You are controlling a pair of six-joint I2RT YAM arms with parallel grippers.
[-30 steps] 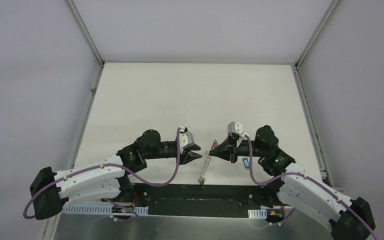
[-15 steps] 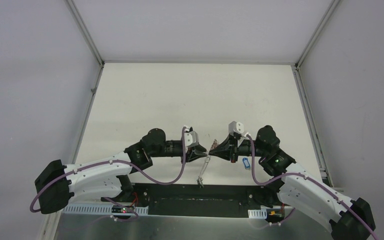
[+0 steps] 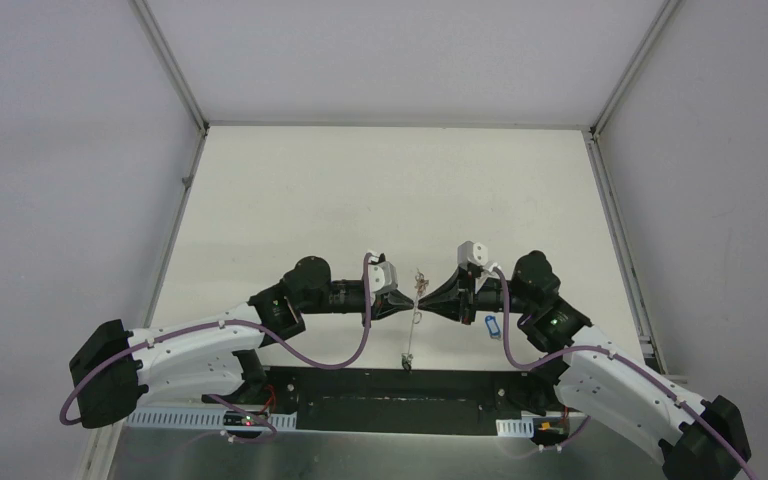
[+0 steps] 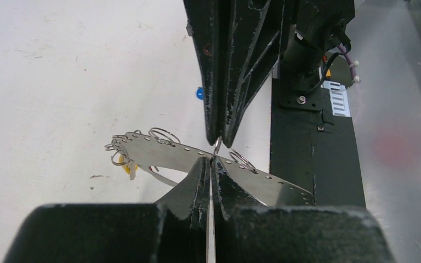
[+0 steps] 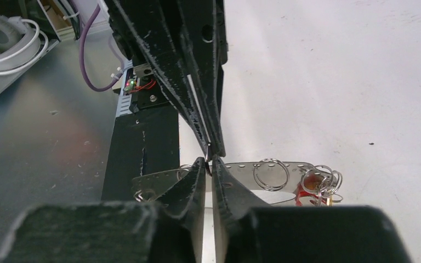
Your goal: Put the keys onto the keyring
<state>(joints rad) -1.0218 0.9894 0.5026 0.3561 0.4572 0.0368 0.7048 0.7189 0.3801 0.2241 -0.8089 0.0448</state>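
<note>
Left hand and right hand tip to tip over tabletop, both clenched on keyring rim; blue-tagged key beside right hand.

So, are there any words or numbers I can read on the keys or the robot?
None: no words, numbers or signs can be read in any view.
The blue key tag is too small to show any writing.
The keyring shows only plain metal with little holes.
</note>
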